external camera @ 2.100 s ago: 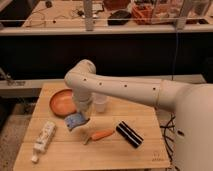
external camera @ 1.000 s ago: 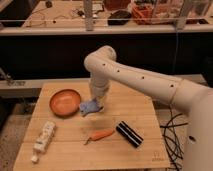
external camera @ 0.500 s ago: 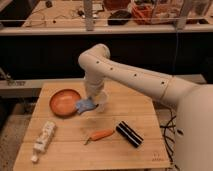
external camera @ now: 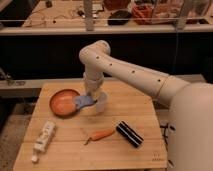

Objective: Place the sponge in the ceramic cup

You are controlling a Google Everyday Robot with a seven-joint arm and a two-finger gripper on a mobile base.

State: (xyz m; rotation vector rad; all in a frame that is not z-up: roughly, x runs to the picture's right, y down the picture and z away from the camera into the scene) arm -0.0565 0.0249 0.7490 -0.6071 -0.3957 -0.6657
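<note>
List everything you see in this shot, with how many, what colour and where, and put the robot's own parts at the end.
sponge: one, light blue, held by the gripper between bowl and cup, over the bowl's right rim
ceramic cup: one, white, upright on the table just right of the bowl
bowl: one, orange-brown, back left of the table
tube: one, white, lying near the front left edge
carrot-shaped item: one, orange, front centre
striped block: one, black and white, right of the carrot-shaped item
table: one, light wood, under all of these
arm: one, white, reaching in from the picture's right
gripper: one, at the arm's tip beside the cup, shut on the sponge
</note>
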